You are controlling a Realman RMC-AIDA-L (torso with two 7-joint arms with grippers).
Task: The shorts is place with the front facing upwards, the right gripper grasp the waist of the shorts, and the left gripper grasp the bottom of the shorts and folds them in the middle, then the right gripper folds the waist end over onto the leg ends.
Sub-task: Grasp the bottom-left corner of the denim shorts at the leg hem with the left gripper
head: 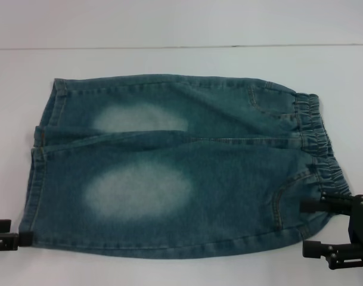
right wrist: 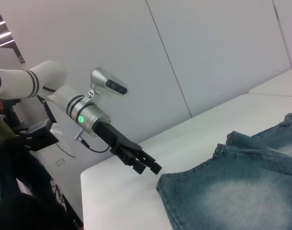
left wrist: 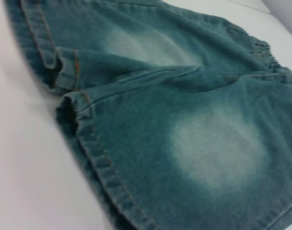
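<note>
Head view: the shorts (head: 181, 167) lay flat on the white worktop (head: 169, 62), the waist (head: 321, 149) toward the robot's right and the bottom (head: 38, 155) toward its left. The left hand (head: 17, 238) sat at the near corner of the leg hem; its fingers were spread apart. The right hand (head: 315, 226) stood at the near waist corner, fingers spread apart, one beside the elastic band, nothing between them.

Left wrist view: the two hemmed leg openings (left wrist: 69, 96) lay close up on the worktop.

Right wrist view: the left hand (right wrist: 146, 163) hovered just beside the hem corner (right wrist: 165, 184), holding nothing.
</note>
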